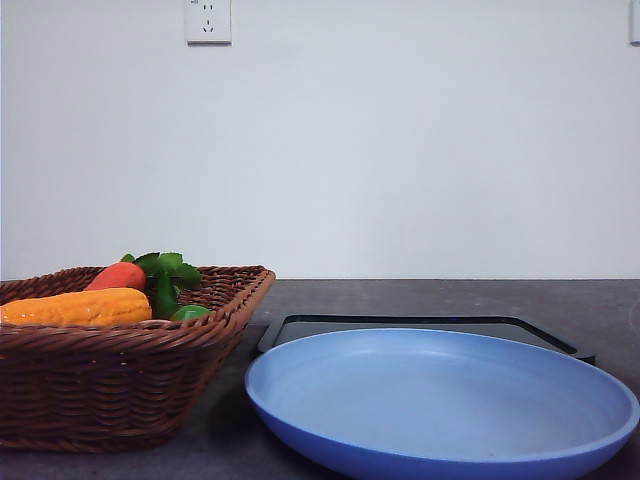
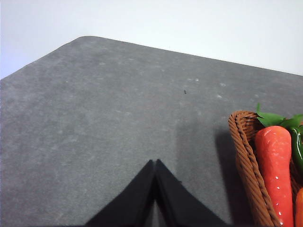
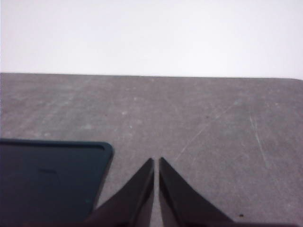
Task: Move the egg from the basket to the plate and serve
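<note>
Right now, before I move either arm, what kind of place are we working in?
Probably a staged indoor test bench, not a real kitchen: a bare dark grey tabletop against a plain white wall with a power socket, holding just a brown woven wicker basket of toy-like vegetables, an empty round light-blue plate and a black tray.

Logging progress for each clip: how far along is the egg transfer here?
Nothing looks done. The plate sits bare in front of the black tray, and no egg can be made out among the vegetables in the basket. Nothing is in hand: the left claw and the right claw are both shut over bare tabletop. Picking, placing and serving all remain.
</note>
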{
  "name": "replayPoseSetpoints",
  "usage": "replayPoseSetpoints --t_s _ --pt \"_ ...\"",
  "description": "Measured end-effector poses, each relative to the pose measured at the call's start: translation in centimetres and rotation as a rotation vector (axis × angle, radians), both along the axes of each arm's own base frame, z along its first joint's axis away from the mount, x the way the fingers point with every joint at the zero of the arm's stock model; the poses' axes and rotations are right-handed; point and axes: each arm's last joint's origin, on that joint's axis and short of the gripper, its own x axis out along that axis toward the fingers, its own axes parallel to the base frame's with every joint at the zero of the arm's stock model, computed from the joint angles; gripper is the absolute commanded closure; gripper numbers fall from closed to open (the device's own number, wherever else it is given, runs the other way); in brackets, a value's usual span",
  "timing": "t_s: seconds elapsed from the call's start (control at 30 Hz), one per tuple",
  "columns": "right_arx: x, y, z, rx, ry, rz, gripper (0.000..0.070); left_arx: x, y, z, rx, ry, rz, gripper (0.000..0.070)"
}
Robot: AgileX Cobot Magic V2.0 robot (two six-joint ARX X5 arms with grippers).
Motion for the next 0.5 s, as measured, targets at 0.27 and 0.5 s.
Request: replayPoseSetpoints --t_s 0.27,0.5 --pt "0.0 0.0 1.1 0.033 -0.115 0.001 0.07 0.0 0.0 0.0 -0.145 -0.017 0.023 0.07" --pt "-0.2 0.0 2.2 0.091 -0.228 0.008 0.07 0.0 -0.2 0.0 -0.221 -0.017 -0.019 0.07"
